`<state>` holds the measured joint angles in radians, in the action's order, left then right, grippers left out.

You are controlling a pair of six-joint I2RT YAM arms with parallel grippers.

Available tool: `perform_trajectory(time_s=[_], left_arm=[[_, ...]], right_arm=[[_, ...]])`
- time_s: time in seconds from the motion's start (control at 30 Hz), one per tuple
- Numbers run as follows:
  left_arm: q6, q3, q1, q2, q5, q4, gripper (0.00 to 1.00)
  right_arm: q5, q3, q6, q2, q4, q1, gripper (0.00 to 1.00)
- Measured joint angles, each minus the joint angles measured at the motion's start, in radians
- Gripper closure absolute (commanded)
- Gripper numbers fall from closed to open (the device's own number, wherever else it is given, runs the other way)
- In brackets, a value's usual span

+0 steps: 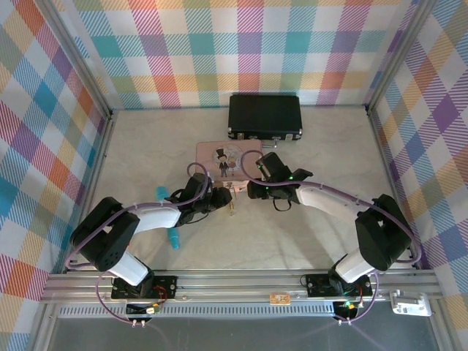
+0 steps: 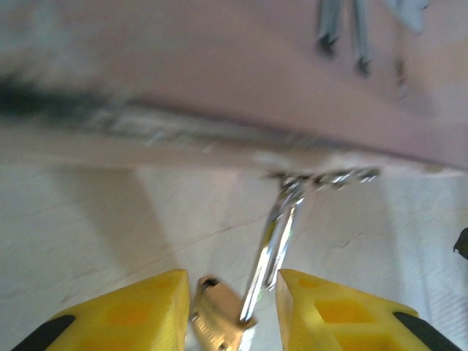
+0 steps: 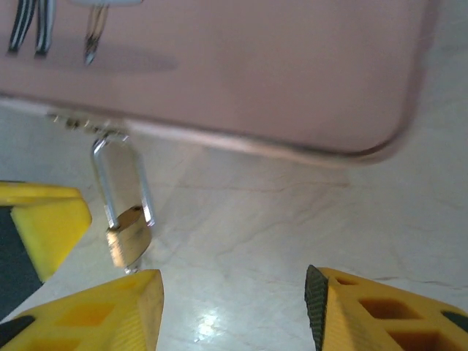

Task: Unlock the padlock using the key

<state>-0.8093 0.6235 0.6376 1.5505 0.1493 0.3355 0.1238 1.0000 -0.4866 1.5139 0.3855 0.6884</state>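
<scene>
A small brass padlock (image 2: 216,316) hangs by its silvery shackle (image 2: 274,238) from the clasp of a pink tin (image 1: 223,157). The top of the padlock's body (image 3: 130,238) shows an empty hole, and one shackle leg ends beside it, out of the body. My left gripper (image 2: 232,292) is just short of the padlock. Its left finger is almost against the brass and its right finger stands clear of the shackle. My right gripper (image 3: 234,292) is open over bare table just right of the padlock. A tiny metal stub (image 3: 130,269) pokes from under the body; I cannot tell if it is the key.
A black case (image 1: 265,115) lies behind the pink tin. A teal pen (image 1: 174,238) lies under my left forearm. Both grippers (image 1: 219,199) (image 1: 252,190) meet at the tin's near edge. Checked walls enclose the table on three sides.
</scene>
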Motion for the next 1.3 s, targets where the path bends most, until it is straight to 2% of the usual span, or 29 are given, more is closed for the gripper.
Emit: perform_trajectory(time_s=[0.17,0.47,0.87,1.07,1.2,1.3], left_arm=[[0.027,0.032,0.001,0.029,-0.004,0.016,0.75],[0.048,0.05,0.002,0.102,0.013,0.016,0.88],[0.047,0.047,0.002,0.101,0.018,0.033,0.86],[0.048,0.047,0.002,0.101,0.018,0.033,0.91],[0.048,0.045,0.002,0.097,0.018,0.031,0.91],[0.047,0.035,0.002,0.081,0.015,0.029,0.98]], right_arm=[[0.0,-0.029,0.0,-0.05,0.0,-0.046,0.44],[-0.004,-0.029,0.014,-0.055,-0.003,-0.055,0.44],[-0.008,0.019,0.05,-0.055,-0.002,-0.069,0.44],[-0.02,0.021,0.05,-0.055,-0.003,-0.073,0.44],[-0.019,0.03,0.048,-0.048,-0.002,-0.076,0.39],[-0.02,0.057,0.042,-0.024,-0.003,-0.094,0.35]])
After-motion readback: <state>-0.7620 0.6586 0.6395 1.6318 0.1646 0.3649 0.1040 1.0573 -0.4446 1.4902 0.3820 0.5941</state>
